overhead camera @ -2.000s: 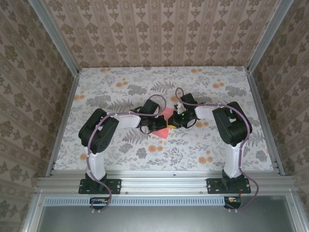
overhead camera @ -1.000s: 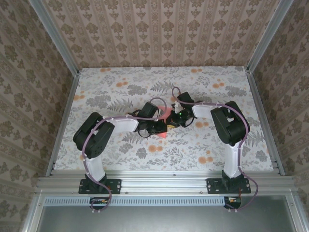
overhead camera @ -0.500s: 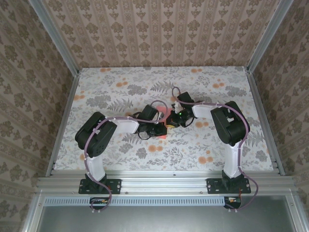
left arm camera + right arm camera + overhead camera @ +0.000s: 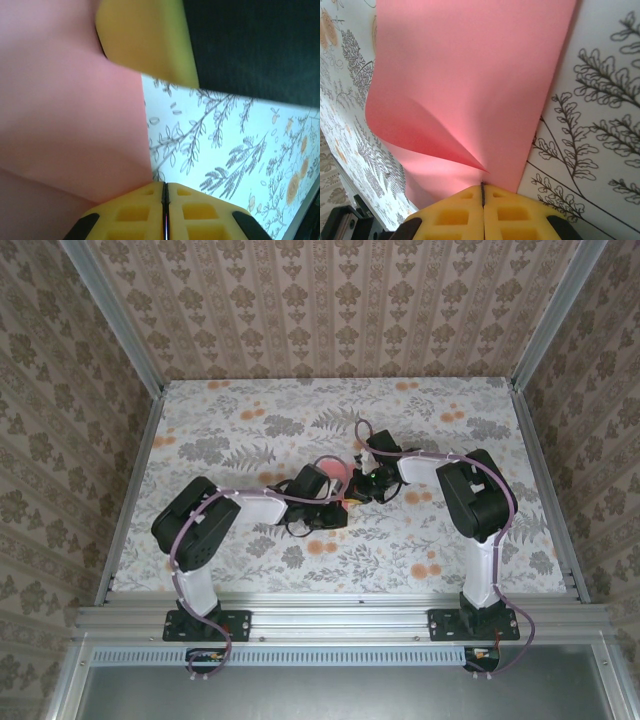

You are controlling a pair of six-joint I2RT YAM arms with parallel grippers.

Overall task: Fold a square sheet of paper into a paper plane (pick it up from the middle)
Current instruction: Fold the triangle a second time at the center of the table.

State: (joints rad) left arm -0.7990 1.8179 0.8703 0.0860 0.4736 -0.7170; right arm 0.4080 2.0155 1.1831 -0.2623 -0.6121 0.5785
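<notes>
Tearing looms — left gripper (image 4: 164, 186) rests shut at the edge of the buckled square sheet of paper (image 4: 470, 75) and right gripper pinches it tight, so any hard pull could rip it.

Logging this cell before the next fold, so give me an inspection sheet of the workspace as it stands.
Surface: floral-print tabletop.
Job's things: square sheet of paper, coral pink, curved, at mid-table between the arms.
Clutter: nothing seen.
Grippers: left gripper shut at the paper's edge; right gripper shut on the paper.
Cables: purple cables run along both arms.
Surroundings: patterned walls on three sides; aluminium frame rail at the near edge.
</notes>
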